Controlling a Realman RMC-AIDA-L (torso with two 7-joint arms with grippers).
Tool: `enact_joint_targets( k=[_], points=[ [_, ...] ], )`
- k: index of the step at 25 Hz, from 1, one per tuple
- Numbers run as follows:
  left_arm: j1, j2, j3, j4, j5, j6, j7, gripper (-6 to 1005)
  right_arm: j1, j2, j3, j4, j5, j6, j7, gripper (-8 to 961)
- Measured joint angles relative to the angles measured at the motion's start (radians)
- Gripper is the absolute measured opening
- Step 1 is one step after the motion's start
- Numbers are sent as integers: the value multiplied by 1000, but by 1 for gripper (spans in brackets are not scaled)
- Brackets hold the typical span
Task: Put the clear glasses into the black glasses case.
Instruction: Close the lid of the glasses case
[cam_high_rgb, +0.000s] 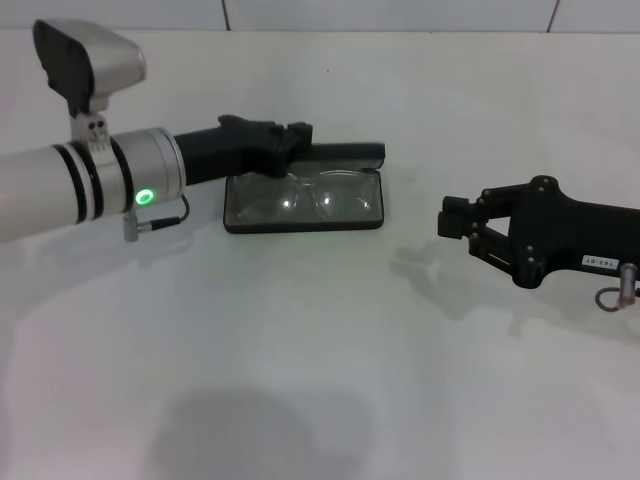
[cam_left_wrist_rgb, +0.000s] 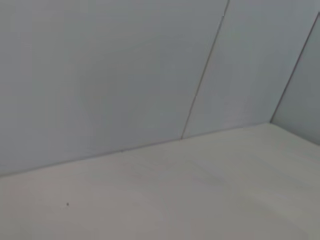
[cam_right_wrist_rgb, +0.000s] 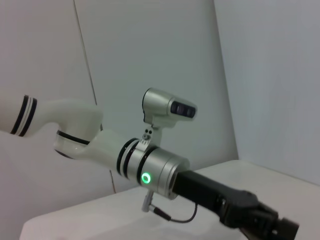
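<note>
The left tool (cam_high_rgb: 296, 140) reaches in over the far left corner of the black glasses case (cam_high_rgb: 305, 222), right at the hinge side where the lid (cam_high_rgb: 345, 151) stands back. Its tip hides against the dark case, so whether it is spread or closed on anything cannot be told from the head view, and the left wrist view shows only bare tabletop and wall. The right tool (cam_high_rgb: 452, 221) hangs well apart to the right of the case, above the tabletop (cam_high_rgb: 320, 380), its fingers spread a little and holding nothing.

The clear glasses (cam_high_rgb: 310, 195) already lie inside the open tray of the case, lenses side by side on the grey lining, with nothing seen sticking out over the rim. So the main part of the job looks done: the glasses are in. What seems left is to fold the lid down, if closing is wanted, and to draw the left arm back. The arms of the glasses are too faint to tell whether they sit fully folded.
</note>
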Motion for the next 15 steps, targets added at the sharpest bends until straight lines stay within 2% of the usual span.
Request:
enact_joint_targets(
  k=[10, 15],
  points=[
    [15, -2, 12, -28, -4, -3, 4, 61, 33, 0, -2, 19, -3, 6, 1, 136],
    [44, -3, 13, -34, -2, 6, 13, 61, 36, 0, -2, 24, -1, 8, -2, 145]
  ],
)
